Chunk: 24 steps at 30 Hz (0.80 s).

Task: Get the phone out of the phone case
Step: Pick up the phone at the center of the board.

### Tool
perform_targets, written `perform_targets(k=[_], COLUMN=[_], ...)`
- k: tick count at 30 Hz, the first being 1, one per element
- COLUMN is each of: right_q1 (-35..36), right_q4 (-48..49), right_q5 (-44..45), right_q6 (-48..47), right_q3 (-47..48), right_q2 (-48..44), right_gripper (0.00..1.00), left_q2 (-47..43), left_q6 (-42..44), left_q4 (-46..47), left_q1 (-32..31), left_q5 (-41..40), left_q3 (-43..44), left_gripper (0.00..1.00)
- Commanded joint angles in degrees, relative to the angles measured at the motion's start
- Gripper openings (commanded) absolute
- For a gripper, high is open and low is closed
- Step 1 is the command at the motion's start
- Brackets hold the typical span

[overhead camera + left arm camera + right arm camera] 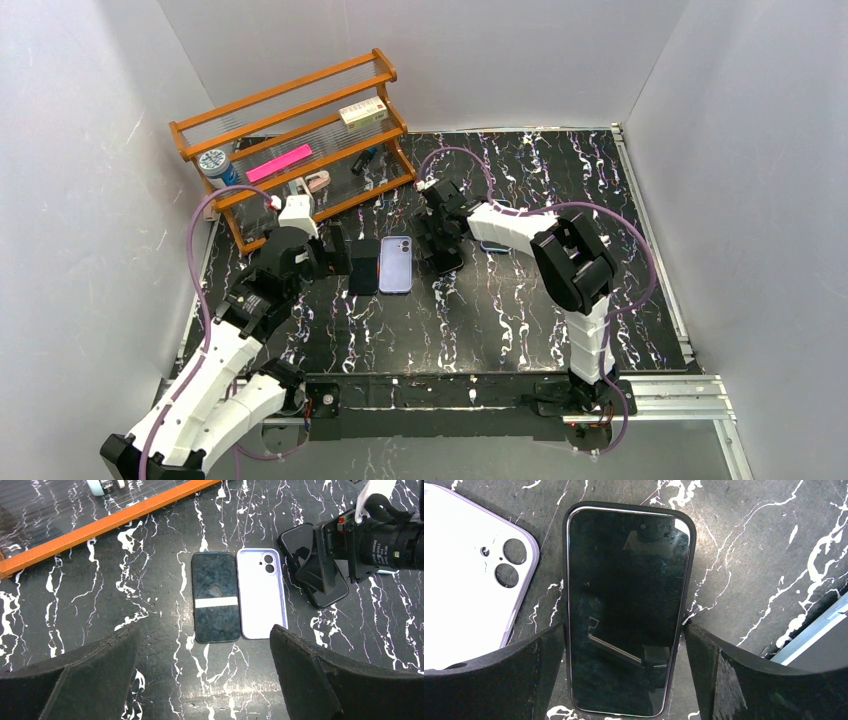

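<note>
Right gripper (624, 647) wide open, fingers either side of one black-cased phone (626, 610) lying flat on the table (749, 555); left gripper (204, 634) wide open, empty, above one bare dark phone (216, 597) and one lilac case (261, 594).

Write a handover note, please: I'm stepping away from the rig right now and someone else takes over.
Left gripper: open, empty, above a dark phone and a lilac case lying side by side.
Right gripper: open, fingers either side of the cased phone, black case, screen up.
Done: approach only.
Left: hold the case and get the phone out.
</note>
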Motion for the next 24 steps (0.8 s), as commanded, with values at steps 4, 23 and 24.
perform_targets(k=[4,23,24], right_q1=[-0.3,-0.7,-0.7], right_q4=[-3.2,23.8,26.1], right_q5=[2.2,-8.6,-9.5], right_q6=[0.5,15.4,16.3], right_q3=[-0.7,-30.0,-31.9], right_q2=[1.7,-24.9,-26.2], right_gripper=[0.77,0.13,0.12], left_q2=[1.7,15.0,15.8], left_q6=[-0.3,-18.8,-20.0], left_q4=[2.6,7.4,8.6], left_q1=[0.5,0.4,0.4], left_q5=[4.9,21.3,22.2], left_q3=[-0.9,0.1,-0.2], left_gripper=[0.98,0.98,0.98])
